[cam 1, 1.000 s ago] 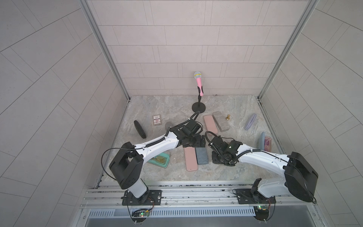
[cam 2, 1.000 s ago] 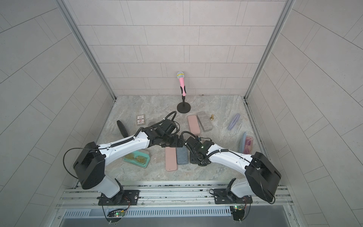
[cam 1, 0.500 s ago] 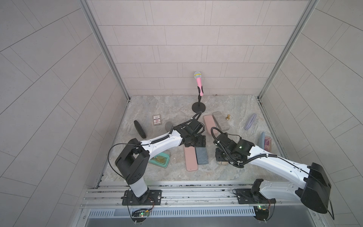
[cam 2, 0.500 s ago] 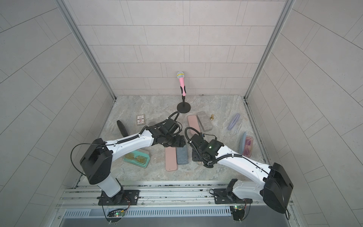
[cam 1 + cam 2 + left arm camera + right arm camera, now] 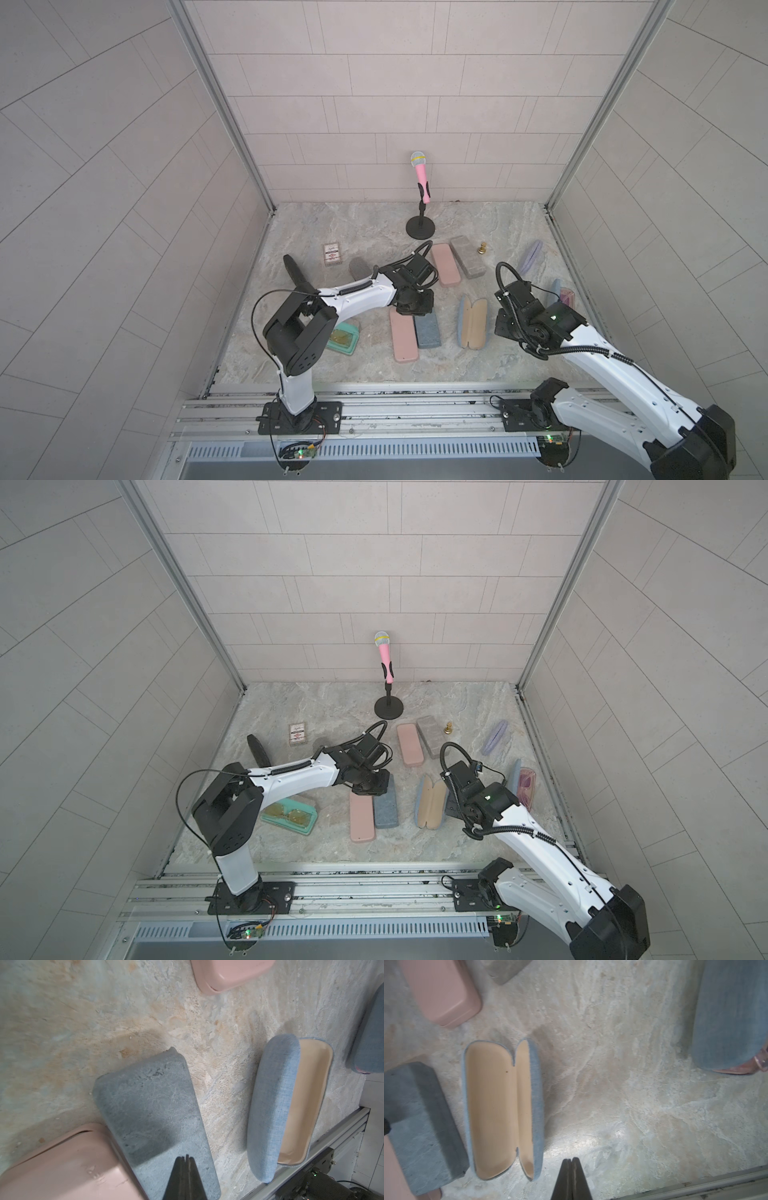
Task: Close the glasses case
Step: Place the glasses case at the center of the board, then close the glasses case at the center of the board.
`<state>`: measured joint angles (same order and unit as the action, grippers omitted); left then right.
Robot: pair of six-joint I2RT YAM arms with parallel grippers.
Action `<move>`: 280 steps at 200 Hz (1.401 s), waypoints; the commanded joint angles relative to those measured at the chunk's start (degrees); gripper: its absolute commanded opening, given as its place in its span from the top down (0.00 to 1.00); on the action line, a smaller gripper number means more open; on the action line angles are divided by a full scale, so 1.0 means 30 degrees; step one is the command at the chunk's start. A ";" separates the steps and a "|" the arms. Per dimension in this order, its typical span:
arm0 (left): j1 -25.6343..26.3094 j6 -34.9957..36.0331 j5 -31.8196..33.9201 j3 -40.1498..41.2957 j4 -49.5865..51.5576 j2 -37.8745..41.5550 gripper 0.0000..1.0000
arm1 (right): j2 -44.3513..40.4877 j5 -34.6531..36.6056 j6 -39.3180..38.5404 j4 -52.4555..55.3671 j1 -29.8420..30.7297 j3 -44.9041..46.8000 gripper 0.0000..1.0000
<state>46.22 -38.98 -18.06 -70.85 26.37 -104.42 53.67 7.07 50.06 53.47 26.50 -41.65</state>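
Note:
The glasses case (image 5: 471,322) (image 5: 432,802) lies open and flat on the stone floor, light blue fabric outside, tan lining inside, nothing in it. The left wrist view shows it (image 5: 291,1105) from its fabric side; the right wrist view looks into both halves (image 5: 500,1109). My left gripper (image 5: 415,306) (image 5: 187,1157) is shut and empty, hanging over a dark blue-grey closed case (image 5: 153,1109), to the left of the open one. My right gripper (image 5: 503,328) (image 5: 571,1160) is shut and empty over bare floor, just right of the open case and apart from it.
Closed pink cases (image 5: 444,264) (image 5: 403,340), a grey case (image 5: 467,262), a purple one (image 5: 530,257) and a black one (image 5: 293,270) lie around. A teal case (image 5: 343,338) and a blue case (image 5: 561,295) hold glasses. A pink microphone (image 5: 420,178) stands at the back.
The right arm has drawn back to the right, uncovering the open case. Both grippers have closed with nothing in them. The left gripper has stayed over the dark blue-grey case.

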 commanded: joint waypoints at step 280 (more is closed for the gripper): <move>0.2873 0.0484 0.0468 -0.5671 0.3198 -0.6003 1.00 | 0.4786 -0.5692 -0.2549 -0.6401 -0.1948 0.1832 0.97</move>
<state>54.04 -37.67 -16.78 -86.17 33.85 -120.73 67.92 -6.42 43.57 36.73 20.93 -36.62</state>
